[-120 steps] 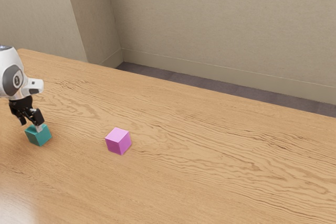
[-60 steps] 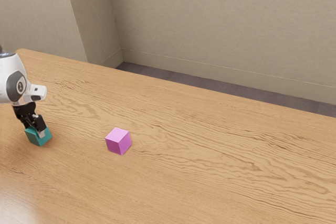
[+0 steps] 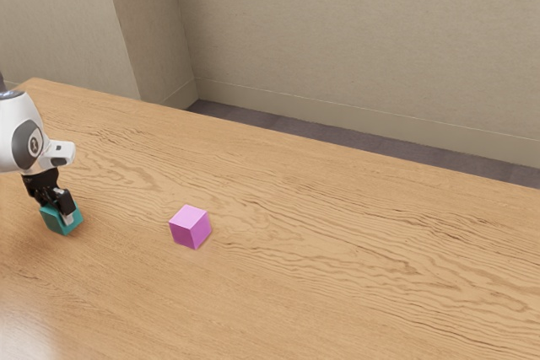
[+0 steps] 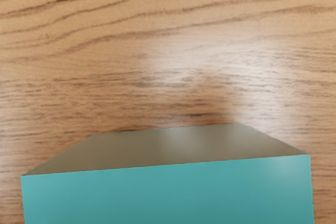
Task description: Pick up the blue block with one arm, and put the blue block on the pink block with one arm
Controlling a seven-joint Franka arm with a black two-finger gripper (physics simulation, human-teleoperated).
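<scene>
Though clamped, blue block (image 3: pixel 64 222) clears pink block (image 3: pixel 190 226).

The arm (image 3: pixel 21 137) is cut off at nine o'clock; the claw (image 3: pixel 56 206) hides the blue block's (image 3: pixel 67 222) top.

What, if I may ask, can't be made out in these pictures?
- Exterior view: top of the teal block, covered by the claw.
- Exterior view: most of the arm, cut off by the left edge.
- Wrist view: much of the teal block, cut off by the picture's edge.
</scene>
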